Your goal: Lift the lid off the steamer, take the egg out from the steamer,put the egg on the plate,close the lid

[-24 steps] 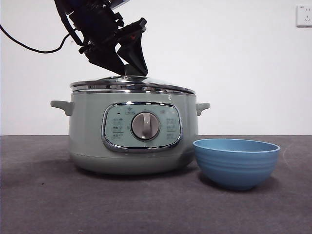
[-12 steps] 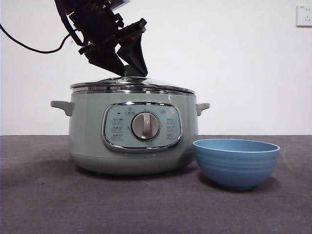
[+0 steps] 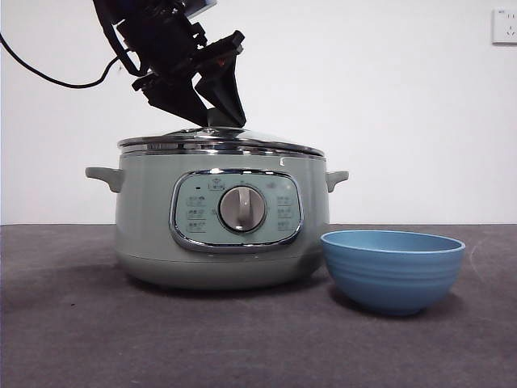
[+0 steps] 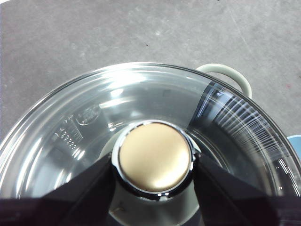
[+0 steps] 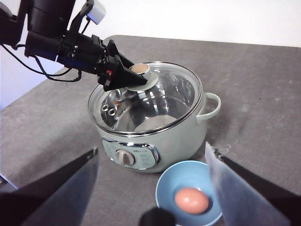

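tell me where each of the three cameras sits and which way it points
Front view: low at table height, looking level at the steamer and plate; the left end effector comes from above.
Left wrist view: straight down on the lid; its jaws flank the knob.
Right wrist view: high, looking down; right end effector open above the egg.
All three views share the steamer.

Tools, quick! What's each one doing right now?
Left tool: closed on the lid, gripping its knob.
Right tool: open, holding nothing, above the plate.
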Robot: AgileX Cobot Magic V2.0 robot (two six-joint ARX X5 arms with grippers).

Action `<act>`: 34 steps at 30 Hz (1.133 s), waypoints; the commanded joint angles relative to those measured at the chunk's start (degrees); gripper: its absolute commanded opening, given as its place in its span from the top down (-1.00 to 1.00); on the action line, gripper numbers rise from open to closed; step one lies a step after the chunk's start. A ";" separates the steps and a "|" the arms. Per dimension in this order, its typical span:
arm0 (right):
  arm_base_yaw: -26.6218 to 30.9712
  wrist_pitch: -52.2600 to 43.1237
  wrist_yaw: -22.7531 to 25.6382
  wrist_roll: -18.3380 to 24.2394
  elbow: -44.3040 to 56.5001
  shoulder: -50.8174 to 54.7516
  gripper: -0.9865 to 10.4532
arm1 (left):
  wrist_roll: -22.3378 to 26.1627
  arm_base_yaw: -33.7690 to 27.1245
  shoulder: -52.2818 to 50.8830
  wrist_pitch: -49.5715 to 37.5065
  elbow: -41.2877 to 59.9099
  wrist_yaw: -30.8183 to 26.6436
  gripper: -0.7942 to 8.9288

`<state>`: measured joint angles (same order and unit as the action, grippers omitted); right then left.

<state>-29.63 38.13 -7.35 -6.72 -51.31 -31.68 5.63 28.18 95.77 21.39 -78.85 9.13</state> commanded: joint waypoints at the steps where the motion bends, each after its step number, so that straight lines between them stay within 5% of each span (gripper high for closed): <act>1: -0.13 -0.11 -0.04 -0.59 0.44 0.15 0.16 | 0.63 -0.04 2.21 1.05 0.81 -0.04 0.85; 7: -0.13 -0.11 -0.09 -0.57 0.44 0.15 0.16 | 0.61 -0.04 2.21 3.21 0.81 0.02 0.75; 11: -0.13 -0.11 -0.17 -0.57 0.44 0.15 0.16 | 0.61 -0.04 2.21 4.85 0.81 0.02 0.07; 13: -0.13 -0.11 -0.20 -0.57 0.44 0.15 0.16 | 0.61 -0.04 2.21 5.29 0.81 0.00 -0.09; 25: -0.13 -0.09 -0.24 -0.55 0.44 0.15 0.16 | 0.61 -0.46 -0.46 5.22 0.79 -0.11 -0.09; 34: -0.13 0.11 -0.24 -0.31 0.44 0.15 0.16 | 0.59 -0.57 -11.80 6.88 0.79 -0.63 -0.09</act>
<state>-29.63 38.24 -7.51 -6.70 -51.31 -31.66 6.57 27.77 85.73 27.97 -78.30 8.29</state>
